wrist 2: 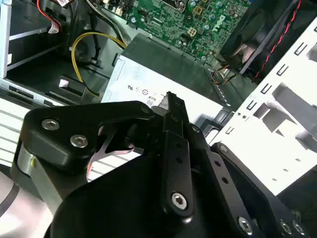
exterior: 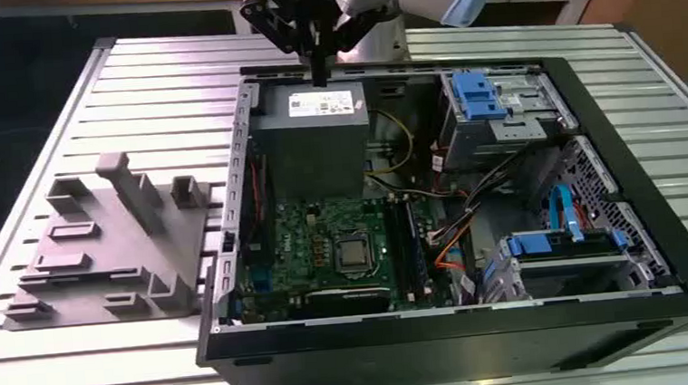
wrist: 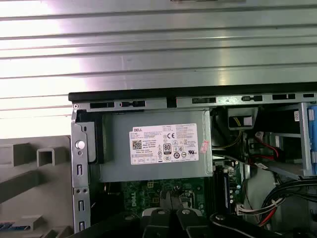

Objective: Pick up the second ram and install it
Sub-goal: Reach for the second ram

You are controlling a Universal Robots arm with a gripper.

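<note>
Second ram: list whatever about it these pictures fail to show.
Second ram: cannot be picked out; in the exterior view the slot rails beside the motherboard are too small and dark to show a seated strip.
Second wrist view: the hand hides much of the power supply.
First wrist view: the hand is cut by the picture's edge.

We find the computer case (exterior: pixel 452 353) on the table (exterior: pixel 165 60) — the fixture (exterior: pixel 95 264) sits beside it, on the exterior view's left. Inside, the power supply (exterior: pixel 311 149) lies at the far end, the motherboard (exterior: pixel 311 240) before it, drive cages (exterior: pixel 502 109) on the exterior view's right; the gripper (exterior: pixel 318 79) hangs above the power supply.
</note>
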